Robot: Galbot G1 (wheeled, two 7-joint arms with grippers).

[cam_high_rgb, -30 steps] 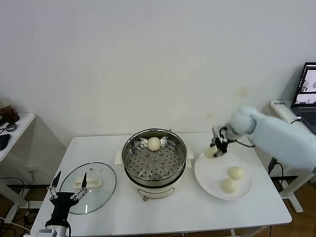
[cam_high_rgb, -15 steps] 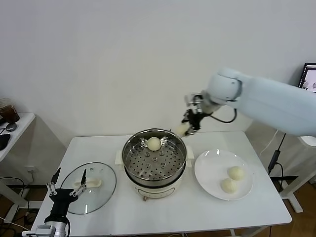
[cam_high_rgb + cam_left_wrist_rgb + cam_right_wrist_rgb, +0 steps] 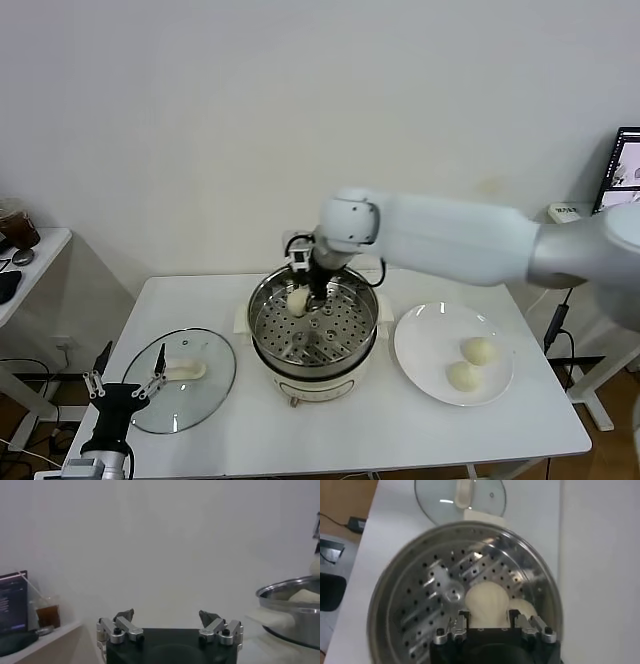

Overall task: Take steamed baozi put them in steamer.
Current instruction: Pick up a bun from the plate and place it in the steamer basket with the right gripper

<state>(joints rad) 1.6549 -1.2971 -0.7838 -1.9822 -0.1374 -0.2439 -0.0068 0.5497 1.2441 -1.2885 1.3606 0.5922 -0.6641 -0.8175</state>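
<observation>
My right gripper (image 3: pixel 304 291) hangs inside the steamer (image 3: pixel 312 345), shut on a cream-white steamed baozi (image 3: pixel 297 301) just above the perforated tray. In the right wrist view the held baozi (image 3: pixel 487 604) sits between the gripper's (image 3: pixel 488 615) fingers, with another baozi (image 3: pixel 526 608) lying on the steamer's tray (image 3: pixel 425 605) right beside it. Two more baozi (image 3: pixel 479 350) (image 3: pixel 462 376) lie on the white plate (image 3: pixel 425 340) to the steamer's right. My left gripper (image 3: pixel 124 384) waits open and holding nothing at the table's front left corner; its fingers (image 3: pixel 123 616) stand wide apart.
The glass lid (image 3: pixel 180 385) with a white handle lies flat left of the steamer, also seen as the lid (image 3: pixel 485 500) beyond the pot. A side table (image 3: pixel 30 262) with a drink cup stands far left, a laptop (image 3: pixel 626 170) far right.
The right arm has carried a baozi from above the plate leftward into the steamer. The left gripper has drifted slightly left, still open.
</observation>
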